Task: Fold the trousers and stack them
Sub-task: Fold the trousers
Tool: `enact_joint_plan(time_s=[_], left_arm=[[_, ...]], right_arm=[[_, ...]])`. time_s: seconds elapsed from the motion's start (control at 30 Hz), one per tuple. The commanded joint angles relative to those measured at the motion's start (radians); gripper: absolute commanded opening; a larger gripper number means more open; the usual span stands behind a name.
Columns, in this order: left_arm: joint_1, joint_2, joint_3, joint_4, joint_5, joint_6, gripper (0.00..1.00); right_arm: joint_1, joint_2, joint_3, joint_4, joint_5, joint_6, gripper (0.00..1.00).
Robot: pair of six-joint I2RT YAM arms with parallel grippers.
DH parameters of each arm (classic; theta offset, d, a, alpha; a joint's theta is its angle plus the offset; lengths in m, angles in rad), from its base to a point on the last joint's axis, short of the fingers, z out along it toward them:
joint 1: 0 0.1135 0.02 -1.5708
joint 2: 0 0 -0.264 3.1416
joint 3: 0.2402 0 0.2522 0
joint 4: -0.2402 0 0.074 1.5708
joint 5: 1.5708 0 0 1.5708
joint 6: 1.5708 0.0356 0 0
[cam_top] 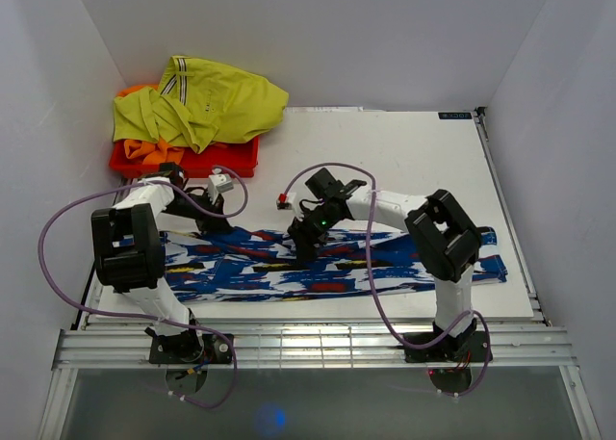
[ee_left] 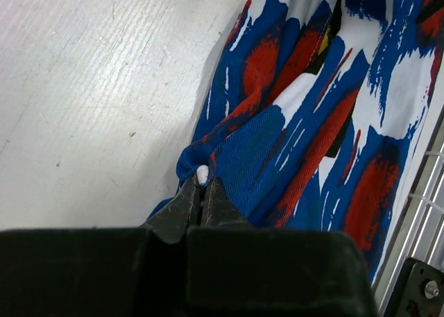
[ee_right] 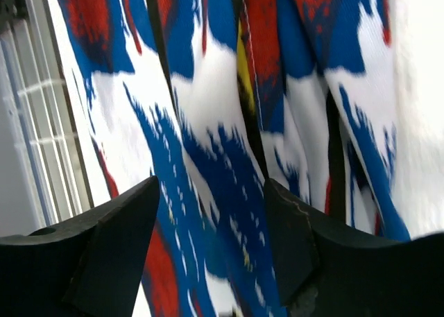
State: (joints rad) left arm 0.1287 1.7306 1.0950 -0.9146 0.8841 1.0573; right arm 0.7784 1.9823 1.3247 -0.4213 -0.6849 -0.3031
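Note:
The trousers (cam_top: 337, 267), royal blue with white, red and black blotches, lie stretched flat along the near part of the table. My left gripper (cam_top: 214, 225) is at their far left edge; in the left wrist view its jaws (ee_left: 202, 180) are pinched shut on a small bunch of the trousers' edge (ee_left: 201, 157). My right gripper (cam_top: 303, 247) sits low over the middle of the trousers. Its fingers (ee_right: 132, 220) stand apart with the patterned cloth (ee_right: 208, 157) showing between them, nothing gripped.
A yellow-green garment with dark stripes (cam_top: 202, 103) lies heaped on an orange garment (cam_top: 144, 151) and a red tray (cam_top: 221, 161) at the back left. White walls enclose the table (cam_top: 404, 161). A metal rail (cam_top: 318, 349) runs along the near edge.

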Motion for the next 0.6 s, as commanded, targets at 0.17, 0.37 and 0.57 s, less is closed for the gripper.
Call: enact_joint_plan(time_s=[0.17, 0.37, 0.57], left_arm=[[0.0, -0.039, 0.017, 0.058, 0.059, -0.063, 0.0], [0.006, -0.026, 0.042, 0.161, 0.038, -0.175, 0.0], [0.015, -0.025, 0.032, 0.336, -0.04, -0.305, 0.0]], right_arm=[[-0.138, -0.298, -0.123, -0.292, 0.146, -0.195, 0.64], [-0.153, -0.39, -0.338, -0.298, 0.34, -0.266, 0.34], [-0.163, -0.36, -0.531, -0.166, 0.538, -0.271, 0.31]])
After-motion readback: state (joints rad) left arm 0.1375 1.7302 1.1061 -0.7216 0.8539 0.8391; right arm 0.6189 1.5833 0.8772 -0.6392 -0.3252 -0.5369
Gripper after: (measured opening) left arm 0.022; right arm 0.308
